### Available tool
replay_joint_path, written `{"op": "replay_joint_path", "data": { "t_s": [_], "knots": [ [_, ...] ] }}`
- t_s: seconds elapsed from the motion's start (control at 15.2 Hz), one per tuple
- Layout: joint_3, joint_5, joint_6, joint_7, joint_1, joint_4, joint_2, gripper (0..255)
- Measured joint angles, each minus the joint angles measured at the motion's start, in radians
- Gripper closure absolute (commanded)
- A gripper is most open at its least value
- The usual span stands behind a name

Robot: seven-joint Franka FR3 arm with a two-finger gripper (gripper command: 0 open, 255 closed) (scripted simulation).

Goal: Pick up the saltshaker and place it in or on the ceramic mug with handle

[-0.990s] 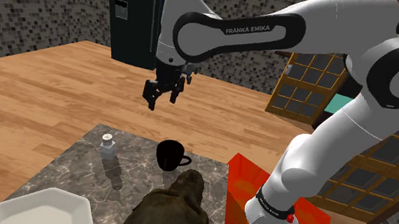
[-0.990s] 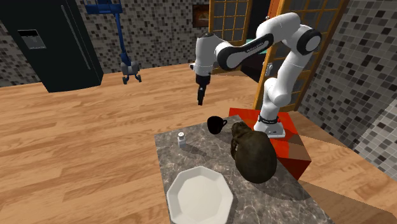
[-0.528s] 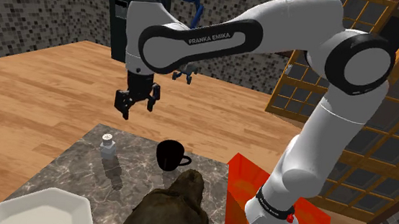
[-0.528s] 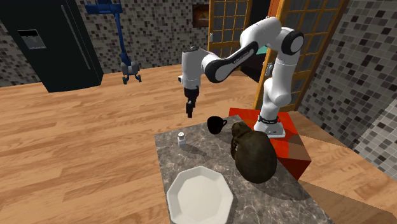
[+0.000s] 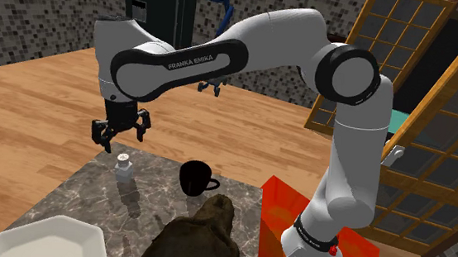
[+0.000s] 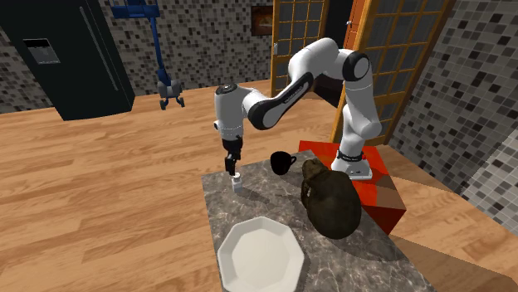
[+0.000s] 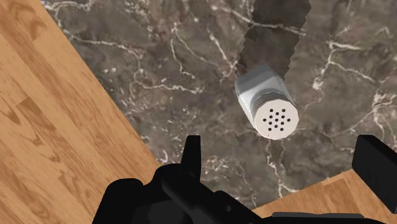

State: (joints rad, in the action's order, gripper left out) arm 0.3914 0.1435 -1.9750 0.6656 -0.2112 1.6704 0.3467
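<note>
Approach step; no grasp made yet. The all-black two-finger gripper (image 5: pixel 120 139) hangs just above the small pale saltshaker with a perforated white cap (image 5: pixel 123 164), left of centre in the shoulder view. Its fingers are spread wide and hold nothing. The saltshaker stands upright near the edge of the dark veined marble tabletop (image 5: pixel 156 205), with the glossy black handled mug (image 5: pixel 194 177) near on its right. Next, likely: descend straight, straddle, close. Legible on the white arm (image 5: pixel 250 46): "FRANKA EMIKA".
</note>
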Motion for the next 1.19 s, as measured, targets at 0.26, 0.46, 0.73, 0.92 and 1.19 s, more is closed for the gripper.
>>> {"op": "replay_joint_path", "data": {
  "t_s": [0.26, 0.46, 0.73, 0.92, 1.19],
  "knots": [
    [-0.004, 0.018, -0.027, 0.018, -0.015, -0.012, 0.047, 0],
    [-0.008, 0.025, -0.061, 0.023, -0.016, 0.009, 0.061, 0],
    [-0.009, 0.029, -0.079, 0.025, -0.017, 0.019, 0.068, 0],
    [-0.009, 0.029, -0.081, 0.026, -0.017, 0.020, 0.069, 0],
    [-0.009, 0.029, -0.081, 0.026, -0.017, 0.020, 0.069, 255]
  ]
}}
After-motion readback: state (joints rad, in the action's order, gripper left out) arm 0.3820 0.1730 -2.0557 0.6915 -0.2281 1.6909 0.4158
